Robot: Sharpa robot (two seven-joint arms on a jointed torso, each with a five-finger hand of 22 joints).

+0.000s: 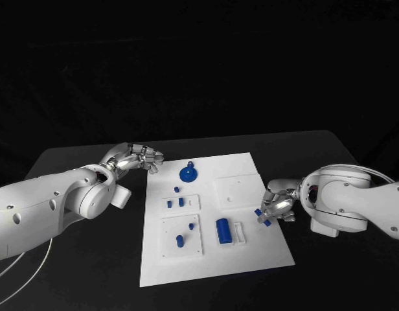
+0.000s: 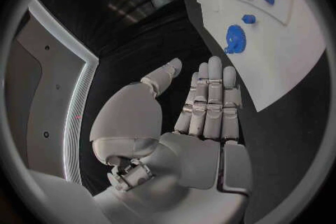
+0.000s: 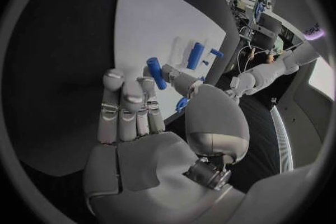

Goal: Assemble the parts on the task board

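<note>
Board (image 1: 256, 256), the white task plate mid-table, carries one blue gear (image 1: 189, 173), one long cylinder (image 1: 224, 231) and five small pegs, while right hand (image 1: 276, 206) at its edge pinches a blue part (image 1: 261, 216) half hidden by fingers, and left hand (image 1: 136, 159) hovers spread, empty.

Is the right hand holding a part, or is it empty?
Holding one. The right hand pinches a small blue part between thumb and a finger at the task board edge; other fingers extended.
</note>
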